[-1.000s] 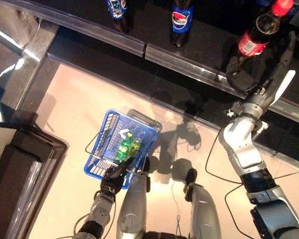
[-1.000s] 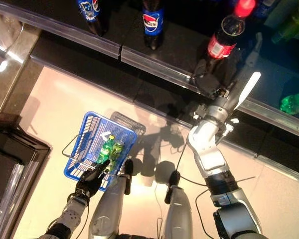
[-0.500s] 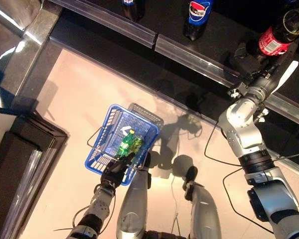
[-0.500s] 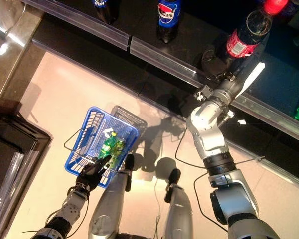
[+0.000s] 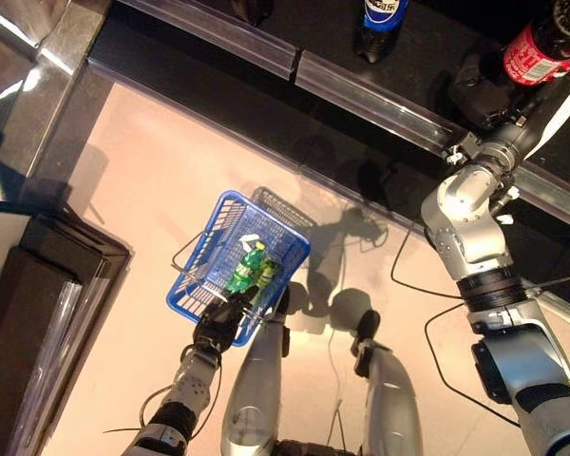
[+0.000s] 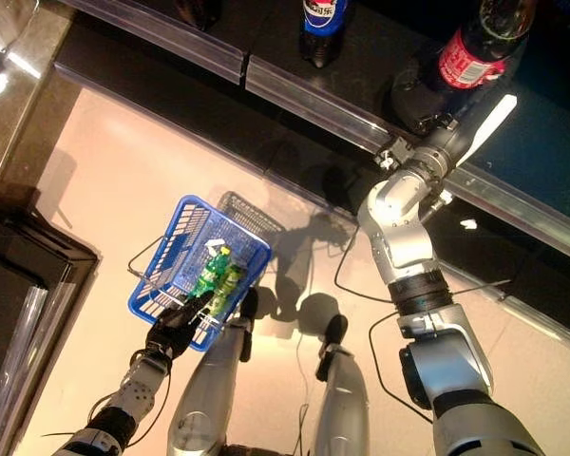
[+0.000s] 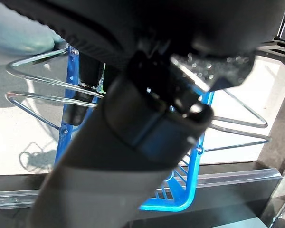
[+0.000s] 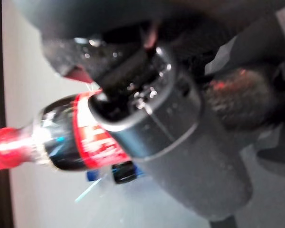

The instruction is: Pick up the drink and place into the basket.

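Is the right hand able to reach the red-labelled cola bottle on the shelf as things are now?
Probably yes. The right hand is already at the cola bottle on the shelf, and nothing stands between them. Its wrist view shows it at the bottle's label, though the grip itself is unclear.

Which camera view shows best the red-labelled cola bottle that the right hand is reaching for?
The right wrist view: the cola bottle shows with cap and label, the right hand beside it. The two eye views show only its upper part above that hand. The left wrist view does not show it.
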Controlling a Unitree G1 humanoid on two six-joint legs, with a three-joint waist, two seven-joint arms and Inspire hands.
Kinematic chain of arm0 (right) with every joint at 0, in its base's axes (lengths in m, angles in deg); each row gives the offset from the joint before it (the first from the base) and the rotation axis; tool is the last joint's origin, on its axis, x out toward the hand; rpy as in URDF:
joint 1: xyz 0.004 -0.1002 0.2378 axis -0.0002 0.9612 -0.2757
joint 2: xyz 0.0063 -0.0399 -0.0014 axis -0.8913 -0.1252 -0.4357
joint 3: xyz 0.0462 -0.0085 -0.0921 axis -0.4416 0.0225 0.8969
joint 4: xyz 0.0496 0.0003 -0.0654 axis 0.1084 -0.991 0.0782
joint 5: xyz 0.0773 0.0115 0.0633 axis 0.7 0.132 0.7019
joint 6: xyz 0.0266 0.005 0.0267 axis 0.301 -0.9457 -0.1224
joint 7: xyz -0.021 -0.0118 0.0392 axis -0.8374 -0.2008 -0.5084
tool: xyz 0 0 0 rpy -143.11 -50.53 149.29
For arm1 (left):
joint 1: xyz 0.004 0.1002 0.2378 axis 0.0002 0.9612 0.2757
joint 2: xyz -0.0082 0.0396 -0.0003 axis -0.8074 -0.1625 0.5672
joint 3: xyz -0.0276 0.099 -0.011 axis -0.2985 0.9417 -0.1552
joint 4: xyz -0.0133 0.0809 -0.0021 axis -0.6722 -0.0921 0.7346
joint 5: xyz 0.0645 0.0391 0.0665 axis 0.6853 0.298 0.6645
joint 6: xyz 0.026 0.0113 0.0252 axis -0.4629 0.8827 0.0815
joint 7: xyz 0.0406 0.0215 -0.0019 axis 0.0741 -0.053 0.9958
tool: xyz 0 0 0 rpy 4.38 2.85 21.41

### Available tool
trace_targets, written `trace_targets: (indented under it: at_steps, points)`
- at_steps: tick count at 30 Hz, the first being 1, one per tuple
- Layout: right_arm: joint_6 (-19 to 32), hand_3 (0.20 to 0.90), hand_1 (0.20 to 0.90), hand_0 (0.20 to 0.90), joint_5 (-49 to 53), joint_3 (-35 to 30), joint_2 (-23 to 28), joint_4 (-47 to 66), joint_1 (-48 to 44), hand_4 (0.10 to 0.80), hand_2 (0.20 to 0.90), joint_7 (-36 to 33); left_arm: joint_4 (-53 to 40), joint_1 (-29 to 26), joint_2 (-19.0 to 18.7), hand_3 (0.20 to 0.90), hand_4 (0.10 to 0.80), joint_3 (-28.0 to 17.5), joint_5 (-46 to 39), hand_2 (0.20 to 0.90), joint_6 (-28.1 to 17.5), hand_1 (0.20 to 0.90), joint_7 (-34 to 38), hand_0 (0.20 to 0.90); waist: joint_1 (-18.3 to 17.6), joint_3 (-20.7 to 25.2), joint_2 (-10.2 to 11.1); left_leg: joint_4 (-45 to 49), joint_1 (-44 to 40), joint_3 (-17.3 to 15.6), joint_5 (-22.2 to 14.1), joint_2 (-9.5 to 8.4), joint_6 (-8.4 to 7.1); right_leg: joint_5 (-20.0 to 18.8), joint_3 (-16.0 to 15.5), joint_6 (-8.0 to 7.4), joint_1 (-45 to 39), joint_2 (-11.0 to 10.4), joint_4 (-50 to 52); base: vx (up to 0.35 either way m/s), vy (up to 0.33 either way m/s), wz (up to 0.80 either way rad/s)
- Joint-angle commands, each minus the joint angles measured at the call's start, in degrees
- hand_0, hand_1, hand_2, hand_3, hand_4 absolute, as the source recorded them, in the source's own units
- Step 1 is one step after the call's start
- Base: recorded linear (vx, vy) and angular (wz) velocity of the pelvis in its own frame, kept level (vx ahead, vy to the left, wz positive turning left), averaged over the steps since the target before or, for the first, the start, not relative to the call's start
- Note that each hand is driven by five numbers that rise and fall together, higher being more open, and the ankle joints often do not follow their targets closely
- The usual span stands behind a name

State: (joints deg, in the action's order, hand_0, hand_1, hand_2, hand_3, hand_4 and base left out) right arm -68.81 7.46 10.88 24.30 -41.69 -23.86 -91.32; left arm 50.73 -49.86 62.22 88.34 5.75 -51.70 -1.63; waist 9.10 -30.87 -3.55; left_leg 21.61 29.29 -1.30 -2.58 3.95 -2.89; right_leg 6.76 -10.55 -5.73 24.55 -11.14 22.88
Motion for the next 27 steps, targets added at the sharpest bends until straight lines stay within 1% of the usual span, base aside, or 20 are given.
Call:
trace_targets:
  at_steps: [1,8,12,18,22,27]
  points:
    - [4.4,0.2,0.3,0.3,-3.7,-2.0,7.6,3.3,-8.6,0.1,0.3,0.7,-4.0,7.8,-1.7,0.2,0.1,3.7,0.0,0.3,-1.2,0.3,-2.6,0.3,0.4,1.1,-0.9,-2.8,1.9,2.1,4.0,-0.62,0.33,-3.7,0.8,1.7,1.5,-1.0,-1.1,-0.022,0.035,0.01]
    - [4.2,0.2,0.3,0.3,-4.3,-1.7,8.9,1.5,-10.7,0.1,0.3,1.4,-4.2,7.9,-1.5,0.2,0.1,4.1,-0.8,0.3,-1.5,0.3,-3.1,0.3,0.5,1.1,-1.2,-3.6,1.4,1.8,4.0,-1.15,0.79,-3.7,0.9,1.58,2.3,-1.1,-0.5,-0.024,0.033,0.01]
    - [6.0,0.2,0.3,0.3,-2.6,-1.5,9.9,0.1,-11.6,0.1,0.3,2.5,-4.6,7.7,-1.7,0.2,0.1,3.9,-1.2,0.3,-1.8,0.3,-3.3,0.3,0.6,1.1,-1.3,-4.2,0.6,1.6,4.0,-1.35,0.96,-3.5,0.6,1.56,1.9,-1.3,-0.3,-0.042,0.022,0.01]
    - [6.6,0.2,0.3,0.3,-3.6,-2.5,10.5,1.4,-10.5,0.1,0.3,2.7,-4.7,7.0,-1.8,0.2,0.1,3.6,-0.9,0.3,-2.3,0.3,-3.0,0.3,0.5,1.1,-1.1,-3.9,0.0,1.6,3.6,-1.83,1.22,-2.9,0.0,1.69,1.6,-1.4,0.9,-0.058,-0.005,0.01]
    - [7.8,0.2,0.3,0.3,-3.9,-3.5,10.5,4.2,-9.2,0.1,0.3,3.9,-4.7,7.3,-2.0,0.2,0.1,3.0,-1.1,0.3,-3.0,0.3,-4.5,0.3,0.2,1.1,-1.1,-2.6,-0.5,1.6,2.9,-1.85,1.26,-1.8,-0.3,2.09,1.2,-1.5,2.9,-0.076,0.002,0.04]
    - [7.6,0.2,0.3,0.3,-7.3,-5.7,9.3,12.5,-4.8,0.1,0.3,6.6,-5.8,7.6,-1.7,0.2,0.1,2.0,-1.8,0.3,-4.5,0.3,-6.6,0.3,-0.7,1.1,-0.9,-2.1,-2.0,1.5,2.5,-1.87,1.19,-1.1,-0.3,2.35,0.2,-1.5,4.1,-0.068,0.002,0.02]
